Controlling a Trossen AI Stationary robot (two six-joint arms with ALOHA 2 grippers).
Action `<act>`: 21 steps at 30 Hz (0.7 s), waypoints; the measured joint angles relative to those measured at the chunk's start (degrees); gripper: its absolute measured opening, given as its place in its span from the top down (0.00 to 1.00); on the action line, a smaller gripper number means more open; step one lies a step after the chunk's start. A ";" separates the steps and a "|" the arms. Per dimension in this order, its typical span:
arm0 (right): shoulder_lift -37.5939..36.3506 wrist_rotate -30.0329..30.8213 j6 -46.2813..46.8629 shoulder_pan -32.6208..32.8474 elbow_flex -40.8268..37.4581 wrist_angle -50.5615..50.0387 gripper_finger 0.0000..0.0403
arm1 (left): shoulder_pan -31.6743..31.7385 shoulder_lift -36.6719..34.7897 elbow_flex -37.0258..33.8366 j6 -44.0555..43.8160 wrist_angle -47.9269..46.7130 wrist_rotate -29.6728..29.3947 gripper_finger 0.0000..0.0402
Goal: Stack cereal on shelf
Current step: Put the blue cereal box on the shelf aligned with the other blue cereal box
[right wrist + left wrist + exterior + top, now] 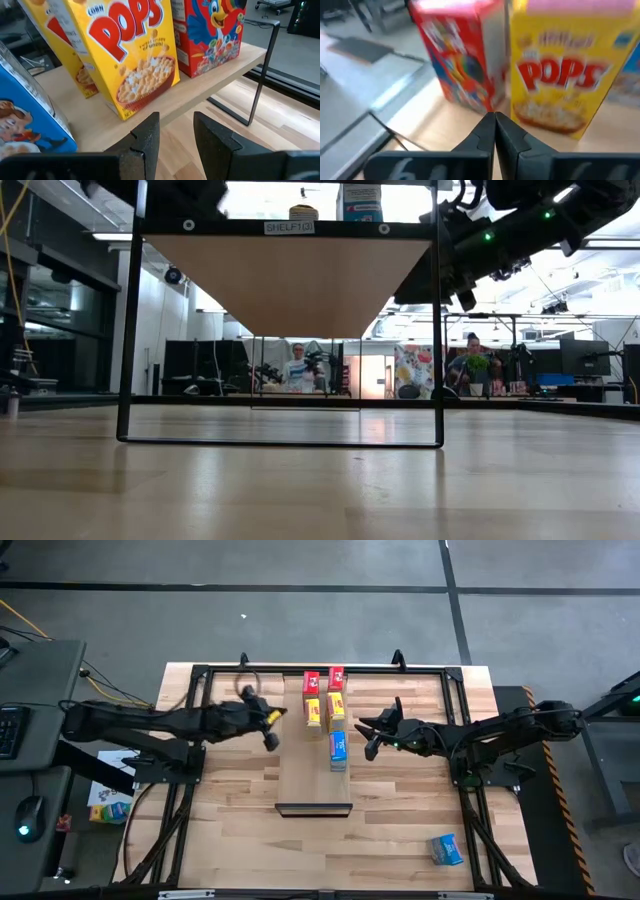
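Table (pixel 250 840): striped-plank top, both arms reaching in over it from the sides.

Shelf (pixel 300 765): pale board raised on a dark frame, seen from beneath in the low view. Approx. the far half is occupied; the near half, toward the black lip (pixel 313 808), is bare.

Progress, judged: 5 of 6 boxes are up, 1 is left. Task taken as nearly done.

On the shelf, far end to near:
- red box (pixel 311 682) and a second red box (pixel 336 678), side by side at the far end.
- yellow box (pixel 313 712) and a second yellow box (pixel 336 708), next row, just beside the reds.
- blue box (pixel 338 748), alone on the right-hand side, nearest the bare half. No partner is seen beside it.

Boxes appear upright in both wrist views; Pops lettering is read on the yellow ones. Whether neighbours touch cannot be told.

Not on the shelf: last blue box (pixel 446 849), lying tilted on the table near the front right corner, well apart from the shelf and from both grippers.

Tools:
- left gripper (pixel 270 730): beside the shelf's left edge, level w/ the yellow row. Fingers are pressed together, nothing between them; red and yellow boxes sit just ahead in its wrist view.
- right gripper (pixel 371 740): beside the shelf's right edge, near the blue box. Fingers are spread part-way w/ a clear gap, nothing pinched.

Left to do, judged: the stray blue box is to be fetched, prob. by the right arm as the nearer one, and set in the free spot next to its partner.
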 joint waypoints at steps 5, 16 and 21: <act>0.00 -0.02 -0.20 -0.02 0.00 -0.39 0.72 | -0.92 -10.02 -4.69 3.52 6.10 0.94 1.00; -3.93 -1.43 -3.12 0.02 0.00 -2.28 0.72 | 0.18 -27.19 -19.15 6.65 18.08 5.22 1.00; -11.14 -2.90 -2.77 0.04 0.00 -5.39 0.72 | 0.18 -29.39 -19.16 6.25 16.75 5.26 1.00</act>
